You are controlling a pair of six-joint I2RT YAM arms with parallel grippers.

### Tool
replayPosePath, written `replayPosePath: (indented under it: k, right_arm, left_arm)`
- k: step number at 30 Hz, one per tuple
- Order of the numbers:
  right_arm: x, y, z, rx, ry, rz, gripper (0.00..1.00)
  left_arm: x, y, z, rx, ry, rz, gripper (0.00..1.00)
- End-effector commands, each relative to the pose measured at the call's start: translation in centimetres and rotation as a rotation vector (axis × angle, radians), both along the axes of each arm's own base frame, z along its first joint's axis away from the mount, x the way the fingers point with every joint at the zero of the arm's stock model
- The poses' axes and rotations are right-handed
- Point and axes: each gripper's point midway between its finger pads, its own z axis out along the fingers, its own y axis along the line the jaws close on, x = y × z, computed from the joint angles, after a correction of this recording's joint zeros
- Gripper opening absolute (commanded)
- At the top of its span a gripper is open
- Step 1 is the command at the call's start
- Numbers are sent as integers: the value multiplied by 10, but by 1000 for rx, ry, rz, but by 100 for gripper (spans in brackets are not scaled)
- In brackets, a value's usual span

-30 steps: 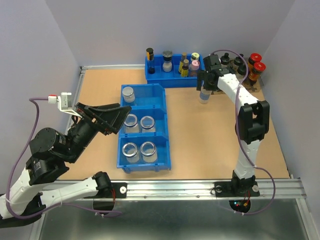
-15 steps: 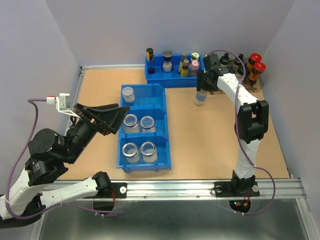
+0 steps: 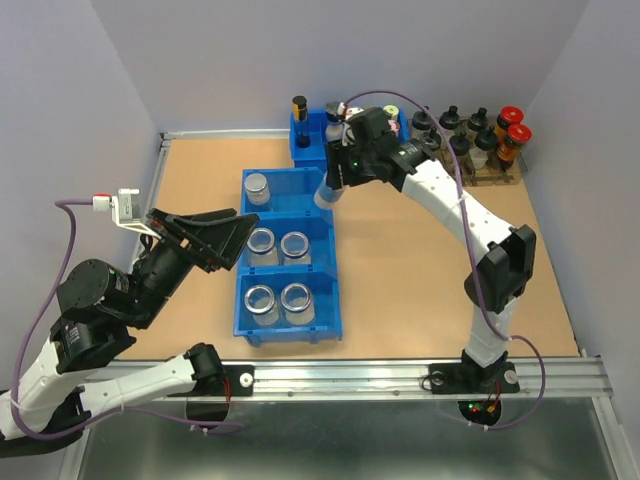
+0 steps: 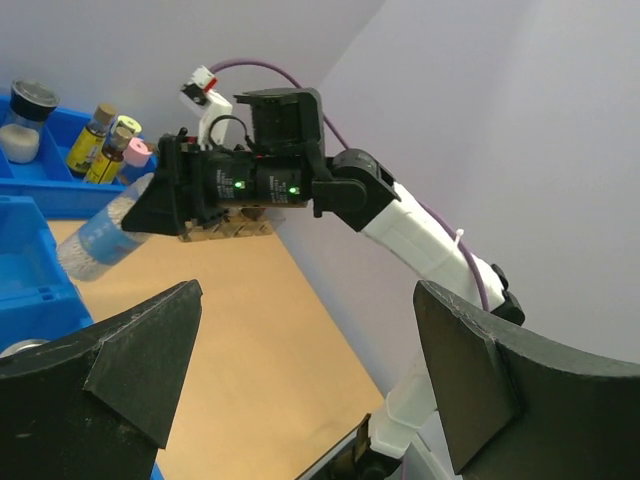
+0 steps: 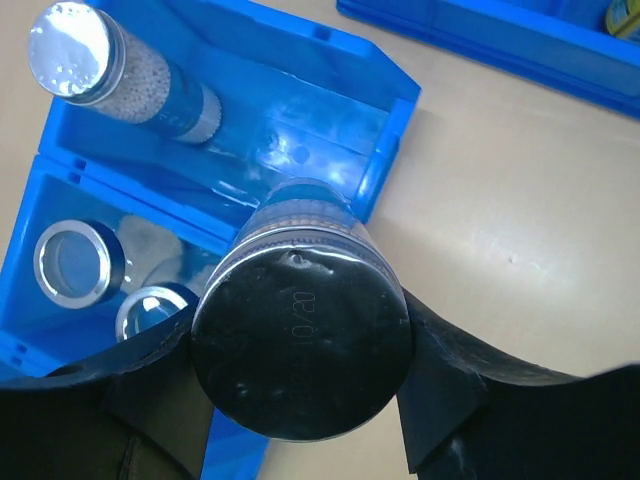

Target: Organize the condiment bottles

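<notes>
Jar (image 3: 326, 196) clamped in right gripper (image 3: 336, 182) over blue bin (image 3: 288, 337).
Held tilted at bin's 1 o'clock corner; five other jars (image 3: 264, 241) seated inside; left gripper (image 4: 305, 300) spread wide, empty, at 9 o'clock.

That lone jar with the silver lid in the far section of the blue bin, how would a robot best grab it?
Probably from straight above, pinching its round sides just under the lid. The jar stands upright, and the walls of the blue bin hem it in, blocking a sideways reach.
</notes>
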Motion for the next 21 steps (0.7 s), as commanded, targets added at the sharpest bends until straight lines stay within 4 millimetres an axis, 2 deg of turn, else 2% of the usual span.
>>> replayPosePath:
  k: [1,3,4,5,6,7,8,9,10,11,14,15,19,21]
  right_arm:
    - [29,31,40,67,-174,-20,0]
    - [35,43,39,67,-195,-24,0]
    - [38,48,46,71,-223,-33,0]
    - [44,57,32,61,-208,-25,0]
    - [44,67,41,75,-230,-16,0]
    - [45,72,32,63,-220,-10,0]
    - [48,80,39,78,-237,-1,1]
    - [52,88,24,68,-220,10,0]
    - [50,99,28,83,-229,33,0]
    - [51,107,15,68,-216,42,0]
    - [50,122,1,41,-217,51,0]
    - [48,128,-12,18,-208,54,1]
    - [46,137,-36,-59,-220,37,0]
    - [45,139,-40,-101,-241,37,1]
  left_arm:
    - [-1,0,8,-15,-30,-5,99]
    - [-2,3,8,-17,-30,-2,99]
    - [-3,4,8,-20,-29,-2,99]
    - [-3,5,8,-21,-28,-3,99]
    - [-5,7,9,-25,-31,-4,99]
    - [-5,9,10,-27,-31,0,99]
    - [-6,11,10,-24,-29,2,99]
    - [-7,13,11,-28,-29,2,99]
    - [-7,15,9,-24,-26,6,99]
    - [-8,17,10,-29,-27,7,99]
    - [-10,22,10,-30,-24,9,99]
    - [-10,24,10,-30,-22,14,99]
    - [-13,30,10,-30,-21,17,99]
    - [-14,32,11,-33,-22,18,99]
